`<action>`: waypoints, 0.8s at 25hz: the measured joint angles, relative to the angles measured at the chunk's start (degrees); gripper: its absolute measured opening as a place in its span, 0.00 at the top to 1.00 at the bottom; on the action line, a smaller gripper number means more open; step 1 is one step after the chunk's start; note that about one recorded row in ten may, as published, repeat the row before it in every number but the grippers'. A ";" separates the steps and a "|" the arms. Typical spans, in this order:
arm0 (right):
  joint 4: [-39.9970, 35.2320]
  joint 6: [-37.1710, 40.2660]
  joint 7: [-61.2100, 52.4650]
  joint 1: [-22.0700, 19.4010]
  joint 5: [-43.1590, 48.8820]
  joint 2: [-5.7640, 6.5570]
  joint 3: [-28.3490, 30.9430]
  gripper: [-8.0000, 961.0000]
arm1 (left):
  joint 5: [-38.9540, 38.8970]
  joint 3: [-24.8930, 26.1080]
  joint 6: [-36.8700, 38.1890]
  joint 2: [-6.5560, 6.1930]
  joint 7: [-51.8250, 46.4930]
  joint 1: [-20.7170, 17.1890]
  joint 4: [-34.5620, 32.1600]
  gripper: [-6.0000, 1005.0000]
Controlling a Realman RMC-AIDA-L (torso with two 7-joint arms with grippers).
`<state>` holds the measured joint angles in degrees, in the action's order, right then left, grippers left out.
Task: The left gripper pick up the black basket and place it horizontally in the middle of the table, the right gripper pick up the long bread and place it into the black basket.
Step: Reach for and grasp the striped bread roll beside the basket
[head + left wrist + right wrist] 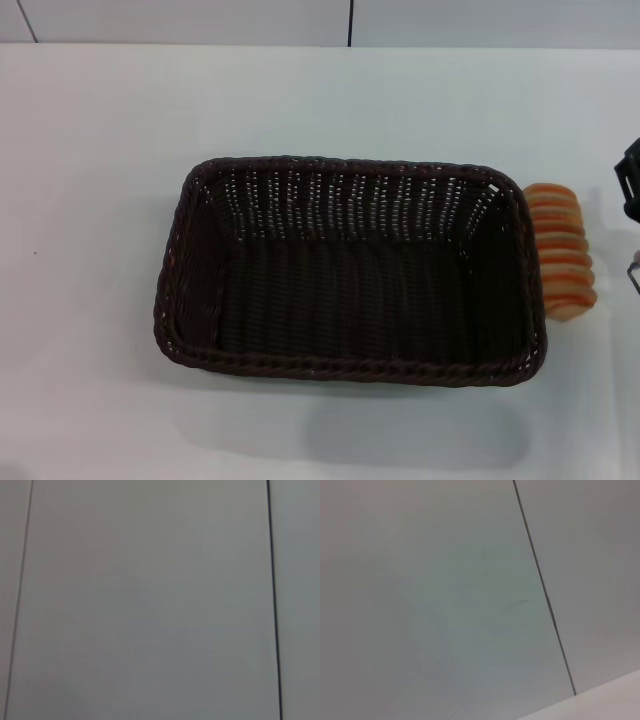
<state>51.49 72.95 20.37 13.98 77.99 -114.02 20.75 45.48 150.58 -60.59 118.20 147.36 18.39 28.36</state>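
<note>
The black basket [350, 270] lies horizontally in the middle of the white table [90, 180], empty. The long bread [562, 250] lies on the table just outside the basket's right end, touching or nearly touching its rim. A black part of the right gripper [630, 200] shows at the right edge of the head view, to the right of the bread. The left gripper is out of view. Both wrist views show plain grey wall panels with dark seams, the right one also a strip of white tabletop.
A grey wall with a dark vertical seam [350, 22] runs along the table's far edge. White tabletop surrounds the basket on the left, front and back.
</note>
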 joint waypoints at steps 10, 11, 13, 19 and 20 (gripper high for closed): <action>13.59 0.42 10.34 -6.67 1.60 2.89 0.40 0.15 | -0.14 1.50 0.28 -0.20 0.34 -0.28 0.23 0.18; 15.67 0.12 10.91 -7.52 1.61 3.78 -0.16 0.15 | -0.16 1.56 0.31 -0.21 0.35 -0.31 0.38 0.18; 16.33 -0.01 11.01 -7.88 1.61 4.12 -0.56 0.16 | -0.17 1.60 0.32 -0.22 0.37 -0.33 0.50 0.18; 17.19 -3.21 11.03 -9.19 1.61 4.95 -2.07 0.17 | -0.22 2.09 0.41 -0.25 0.40 -0.37 1.13 0.18; 17.19 -3.21 11.03 -9.19 1.61 4.95 -2.07 0.17 | -0.22 2.09 0.41 -0.25 0.40 -0.37 1.13 0.18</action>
<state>68.68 69.74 31.41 4.79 79.60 -109.06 18.68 45.26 152.68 -60.18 117.95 147.76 18.02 29.49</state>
